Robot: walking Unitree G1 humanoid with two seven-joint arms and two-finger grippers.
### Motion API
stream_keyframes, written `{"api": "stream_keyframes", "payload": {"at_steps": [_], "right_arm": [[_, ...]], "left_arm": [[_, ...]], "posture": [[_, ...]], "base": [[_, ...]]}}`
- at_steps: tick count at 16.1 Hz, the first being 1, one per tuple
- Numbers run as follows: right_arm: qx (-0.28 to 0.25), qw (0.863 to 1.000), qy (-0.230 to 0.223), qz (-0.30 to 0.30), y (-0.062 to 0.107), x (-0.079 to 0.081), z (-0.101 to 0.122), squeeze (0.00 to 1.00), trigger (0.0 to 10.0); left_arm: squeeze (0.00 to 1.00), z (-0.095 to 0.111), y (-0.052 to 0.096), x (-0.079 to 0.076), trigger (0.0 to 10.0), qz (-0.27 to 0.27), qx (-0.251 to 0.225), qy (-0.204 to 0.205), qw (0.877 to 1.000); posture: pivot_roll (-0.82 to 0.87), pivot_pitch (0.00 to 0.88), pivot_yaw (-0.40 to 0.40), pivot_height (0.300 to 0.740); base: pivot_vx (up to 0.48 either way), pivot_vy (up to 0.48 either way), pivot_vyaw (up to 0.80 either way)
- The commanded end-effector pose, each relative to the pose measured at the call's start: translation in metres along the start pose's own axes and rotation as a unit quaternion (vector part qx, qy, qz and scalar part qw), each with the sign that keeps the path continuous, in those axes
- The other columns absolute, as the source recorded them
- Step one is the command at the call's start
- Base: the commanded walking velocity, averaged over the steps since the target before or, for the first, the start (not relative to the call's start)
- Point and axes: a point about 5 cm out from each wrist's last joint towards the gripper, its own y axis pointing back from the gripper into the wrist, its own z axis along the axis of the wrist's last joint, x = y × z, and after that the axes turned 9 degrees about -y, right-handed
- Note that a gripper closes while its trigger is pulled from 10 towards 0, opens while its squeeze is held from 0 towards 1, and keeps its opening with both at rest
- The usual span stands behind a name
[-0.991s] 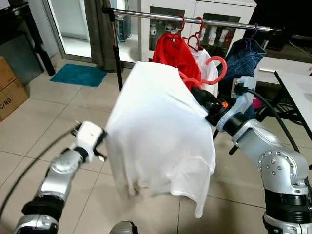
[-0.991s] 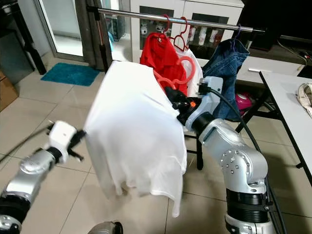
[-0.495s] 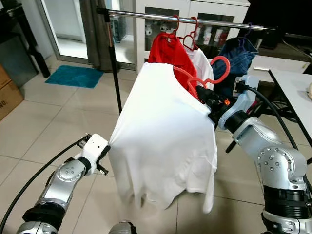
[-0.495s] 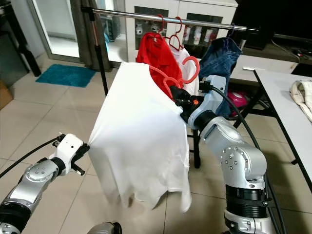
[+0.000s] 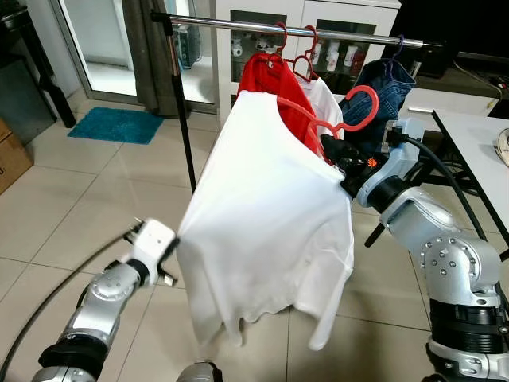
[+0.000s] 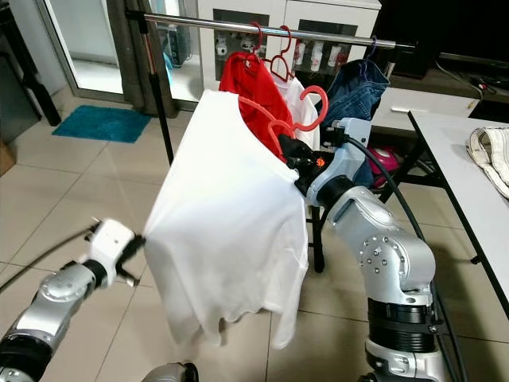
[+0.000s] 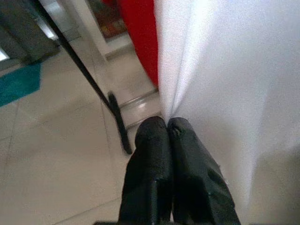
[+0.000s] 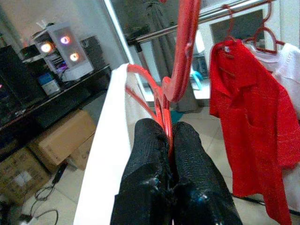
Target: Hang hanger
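- Hanger (image 5: 350, 119) is the red one with the white shirt (image 5: 266, 231) draped on it, held up in front of you, below and short of the rail (image 5: 294, 30).
- Your right gripper (image 8: 166, 140) is clamped shut on the hanger's neck, just under the hook. The wrist view shows the red wire squeezed between both fingers.
- Your left gripper (image 7: 167, 125) is pinched shut on the shirt's edge, down by the hem side, keeping the cloth spread out to your left.
- Step-wise, I'd call this the carry-to-rail part. The hook isn't over the bar yet, so nothing's hung.
- Rail already has a red shirt (image 5: 274, 87), another white top behind it, and jeans (image 5: 386, 87) further right. The open stretch of bar looks to be left of the red shirt, near the black pole (image 5: 179, 103).
- Next move probably wants the right arm up and forward so the hook clears the bar, then lowered onto it. Aim for that gap so you don't tangle with the hangers already up there.
- Left gripper should likely let go of the cloth once the hook's seated, otherwise you'll tug the shirt off the shoulder.
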Motion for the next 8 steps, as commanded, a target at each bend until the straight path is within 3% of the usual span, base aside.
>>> {"api": "stream_keyframes", "payload": {"at_steps": [1,2,3,8], "right_arm": [[-0.014,0.999,0.033,0.034,0.002,0.012,0.008,0.00,10.0],[-0.007,0.998,0.038,0.039,0.003,0.013,0.006,0.00,10.0],[0.004,0.998,0.048,0.039,0.002,0.014,0.003,0.00,10.0],[0.058,0.989,0.139,-0.008,0.000,0.004,-0.006,0.00,10.0]], "left_arm": [[0.00,0.027,-0.003,0.014,10.0,0.009,-0.084,0.047,0.995],[0.54,0.032,-0.003,0.014,10.0,-0.001,-0.098,0.048,0.994],[1.00,0.041,-0.003,0.013,10.0,-0.035,-0.111,0.033,0.993],[1.00,0.063,0.005,0.010,10.0,-0.157,-0.111,-0.050,0.980]], "posture": [[-0.01,0.000,-0.024,0.740],[-0.01,0.000,-0.026,0.740],[-0.01,0.000,-0.026,0.740],[-0.01,0.000,-0.025,0.740]], "base": [[0.000,0.000,0.00],[0.000,0.000,0.00],[0.000,0.000,0.00],[0.000,0.000,0.00]]}}
